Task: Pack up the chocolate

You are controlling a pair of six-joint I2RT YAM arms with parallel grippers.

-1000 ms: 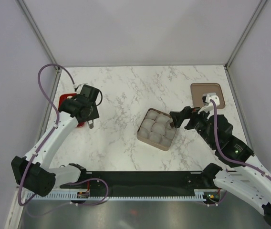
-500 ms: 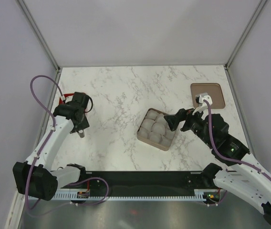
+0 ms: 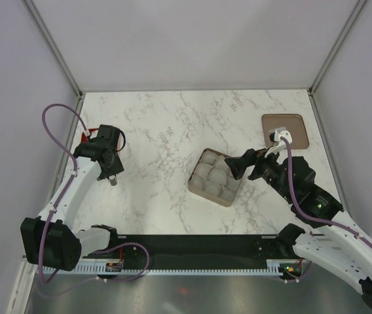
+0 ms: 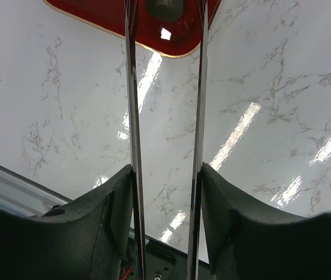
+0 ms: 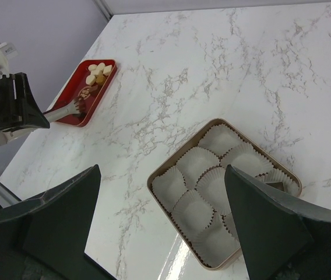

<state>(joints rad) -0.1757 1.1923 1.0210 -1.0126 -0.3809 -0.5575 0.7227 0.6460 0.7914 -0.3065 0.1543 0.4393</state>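
Swung back toward the left edge of the tabletop (image 3: 173, 124), my left fingers (image 3: 112, 180) now hang over the near end of the red tray (image 5: 102, 84). A second ago they stood further in toward the middle. From my left wrist I see the two thin blades running parallel with a gap between them. They are parted, pinching nothing, and a dark piece (image 4: 164, 7) lies in the tray between them. It looks narrower than the gap, and I cannot tell whether either blade touches it. The rest of the chocolate is in that tray too. The pale pieces (image 5: 98, 70) are bunched at the far end and the brown pieces (image 5: 85, 93) sit nearer my blades.

I take this to mean I am lined up to pick, with the grasp itself not yet made. The blades have to come together on the piece before anything can travel.

Toward the middle of the tabletop, a little to the right, sits the box (image 5: 180, 150), lined with white paper cups (image 5: 194, 160). Most of the cups look empty. One cup near the right side holds a dark shape (image 5: 272, 185), largely hidden by my own finger, so I cannot say whether it is a piece. By my reckoning the packing is only at its start.

My right fingers (image 3: 237, 165) have crept only slightly further over the box's right edge. They are spread wide and hold nothing. The lid (image 3: 297, 127) lies near the far right corner, well apart from the box.
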